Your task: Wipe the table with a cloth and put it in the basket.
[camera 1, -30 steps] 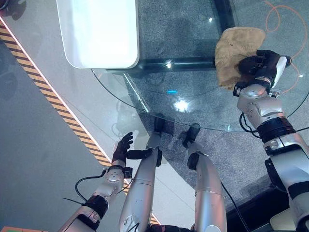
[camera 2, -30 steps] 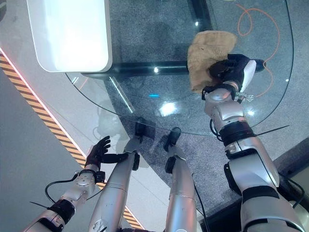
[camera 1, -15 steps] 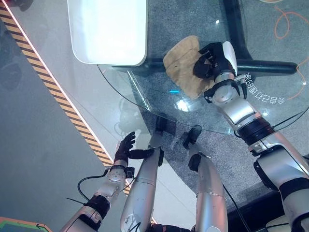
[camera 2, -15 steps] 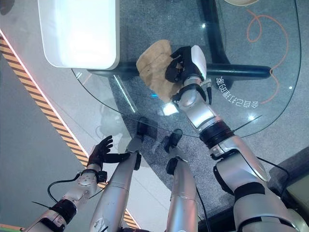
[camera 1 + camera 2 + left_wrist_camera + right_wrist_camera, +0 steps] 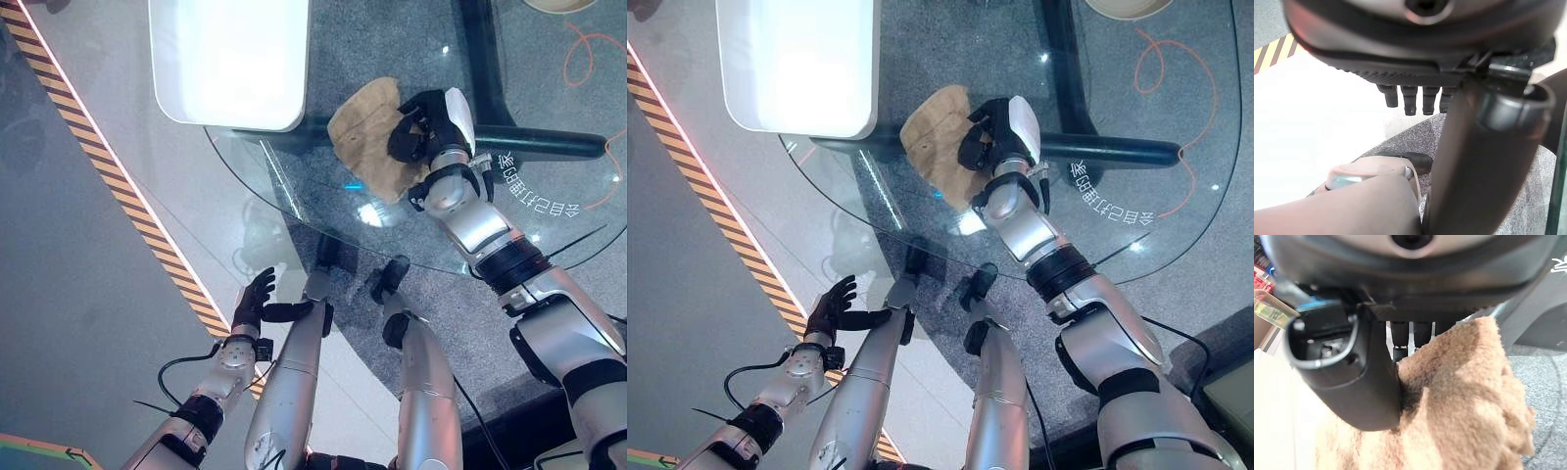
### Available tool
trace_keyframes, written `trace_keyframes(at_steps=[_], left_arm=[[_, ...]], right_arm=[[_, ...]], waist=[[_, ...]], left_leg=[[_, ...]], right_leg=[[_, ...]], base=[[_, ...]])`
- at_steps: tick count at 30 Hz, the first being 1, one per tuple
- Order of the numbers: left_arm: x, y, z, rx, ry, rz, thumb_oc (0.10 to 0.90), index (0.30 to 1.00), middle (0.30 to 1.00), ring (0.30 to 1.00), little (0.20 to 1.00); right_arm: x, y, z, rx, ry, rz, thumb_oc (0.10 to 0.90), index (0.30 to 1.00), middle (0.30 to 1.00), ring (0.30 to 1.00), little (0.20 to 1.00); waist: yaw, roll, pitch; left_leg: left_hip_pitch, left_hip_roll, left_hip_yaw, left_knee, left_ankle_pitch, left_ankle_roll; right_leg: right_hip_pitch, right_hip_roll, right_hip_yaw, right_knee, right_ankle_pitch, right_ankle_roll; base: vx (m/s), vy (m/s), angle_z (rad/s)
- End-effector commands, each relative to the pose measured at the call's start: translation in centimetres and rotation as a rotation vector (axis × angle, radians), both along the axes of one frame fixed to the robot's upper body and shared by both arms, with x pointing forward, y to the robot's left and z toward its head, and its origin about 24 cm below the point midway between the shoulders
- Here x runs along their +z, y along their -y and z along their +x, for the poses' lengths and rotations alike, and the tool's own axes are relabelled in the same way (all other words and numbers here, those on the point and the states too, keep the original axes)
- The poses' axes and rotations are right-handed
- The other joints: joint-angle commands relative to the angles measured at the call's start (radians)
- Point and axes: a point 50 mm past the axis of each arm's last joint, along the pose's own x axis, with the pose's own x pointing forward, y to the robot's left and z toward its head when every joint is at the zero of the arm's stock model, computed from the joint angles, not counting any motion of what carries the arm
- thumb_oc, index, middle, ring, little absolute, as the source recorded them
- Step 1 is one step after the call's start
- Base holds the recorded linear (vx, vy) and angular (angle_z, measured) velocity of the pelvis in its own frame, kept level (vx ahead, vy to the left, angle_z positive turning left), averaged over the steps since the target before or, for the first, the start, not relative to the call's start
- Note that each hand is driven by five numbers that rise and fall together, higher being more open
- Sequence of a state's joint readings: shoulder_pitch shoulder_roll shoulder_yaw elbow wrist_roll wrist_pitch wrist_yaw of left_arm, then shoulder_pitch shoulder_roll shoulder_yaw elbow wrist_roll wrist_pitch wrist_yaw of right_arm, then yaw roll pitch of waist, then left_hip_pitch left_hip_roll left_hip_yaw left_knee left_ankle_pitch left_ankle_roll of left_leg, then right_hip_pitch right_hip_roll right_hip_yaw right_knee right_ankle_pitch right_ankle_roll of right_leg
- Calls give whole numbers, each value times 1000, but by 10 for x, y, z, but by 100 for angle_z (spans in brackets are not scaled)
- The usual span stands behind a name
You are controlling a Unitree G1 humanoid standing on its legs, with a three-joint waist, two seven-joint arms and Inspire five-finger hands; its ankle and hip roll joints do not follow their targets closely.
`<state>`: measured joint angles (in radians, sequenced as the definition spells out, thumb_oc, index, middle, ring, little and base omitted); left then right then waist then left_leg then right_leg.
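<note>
On the round glass table (image 5: 294, 181), the tan cloth (image 5: 364, 132) lies flat near the left edge, beside a white rectangular tub standing on the glass. Right hand (image 5: 423, 127) rests on top of the cloth, fingers curled down into the fabric and gripping it against the glass. Left hand (image 5: 253, 299) hangs low beside the table edge, well apart from the cloth, fingers spread and holding nothing

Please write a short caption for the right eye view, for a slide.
Right hand presses a tan cloth on the glass table; left hand hangs open below the table's edge.
</note>
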<state>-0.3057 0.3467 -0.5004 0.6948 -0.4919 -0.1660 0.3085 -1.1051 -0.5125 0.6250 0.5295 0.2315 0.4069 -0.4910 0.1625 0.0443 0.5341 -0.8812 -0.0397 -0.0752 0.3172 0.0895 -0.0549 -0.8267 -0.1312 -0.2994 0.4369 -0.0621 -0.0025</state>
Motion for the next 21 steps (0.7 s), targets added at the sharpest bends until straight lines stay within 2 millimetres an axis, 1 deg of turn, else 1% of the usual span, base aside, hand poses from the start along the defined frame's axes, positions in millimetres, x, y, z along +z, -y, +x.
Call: trace_keyframes(at_steps=[1, 5, 9, 10, 12, 13, 17, 21], left_arm=[[-24, -4, -30, -33, -86, 58, 800, 900, 900, 900, 900], [-23, -10, -31, -1, -77, 64, 800, 900, 900, 900, 900], [-24, -19, -32, 34, -75, 68, 800, 900, 900, 900, 900], [-24, -25, -34, 55, -72, 74, 800, 900, 900, 900, 900], [-23, -29, -34, 70, -68, 77, 800, 900, 900, 900, 900], [-23, -33, -35, 82, -66, 76, 800, 900, 900, 900, 900], [-20, -41, -36, 103, -52, 72, 800, 900, 900, 900, 900], [-15, -46, -35, 152, -2, 39, 800, 900, 900, 900, 900]], right_arm=[[0, -33, -3, 92, 30, 44, 100, 300, 300, 300, 200], [13, -4, -1, -34, 112, 78, 100, 300, 300, 300, 200], [22, 18, -3, -115, 174, 100, 100, 300, 300, 300, 200], [28, 34, -4, -153, 202, 112, 100, 300, 300, 300, 200], [33, 48, -7, -191, 232, 116, 100, 300, 300, 300, 200], [37, 59, -10, -219, 257, 121, 100, 300, 300, 300, 200], [42, 79, -16, -253, 284, 141, 100, 300, 300, 300, 200], [41, 89, -21, -253, 286, 160, 100, 300, 300, 300, 200]], waist=[[36, 21, -14], [27, 17, -14], [18, 4, -14], [10, -5, -14], [3, -10, -14], [-6, -14, -14], [-22, -20, -14], [-33, -20, -14]], left_leg=[[28, -39, 86, 85, -161, 69], [47, -34, 90, 88, -170, 71], [66, -25, 92, 86, -176, 72], [81, -17, 96, 81, -178, 72], [93, -10, 101, 77, -179, 72], [107, -5, 107, 72, -179, 72], [144, 7, 120, 50, -176, 69], [187, 12, 128, 20, -165, 64]], right_leg=[[-9, -25, 69, -74, 94, 132], [6, -22, 74, -66, 88, 131], [21, -16, 75, -61, 85, 132], [31, -12, 75, -58, 83, 133], [39, -9, 75, -54, 80, 131], [47, -5, 76, -53, 78, 130], [69, 3, 78, -53, 71, 125], [98, 16, 80, -58, 59, 114]], base=[[0, 0, 0], [-14, -35, 0], [-19, -72, 0], [-30, -105, -1], [-33, -108, -1], [-31, -94, -5], [-30, -104, -16], [-28, -78, -18]])
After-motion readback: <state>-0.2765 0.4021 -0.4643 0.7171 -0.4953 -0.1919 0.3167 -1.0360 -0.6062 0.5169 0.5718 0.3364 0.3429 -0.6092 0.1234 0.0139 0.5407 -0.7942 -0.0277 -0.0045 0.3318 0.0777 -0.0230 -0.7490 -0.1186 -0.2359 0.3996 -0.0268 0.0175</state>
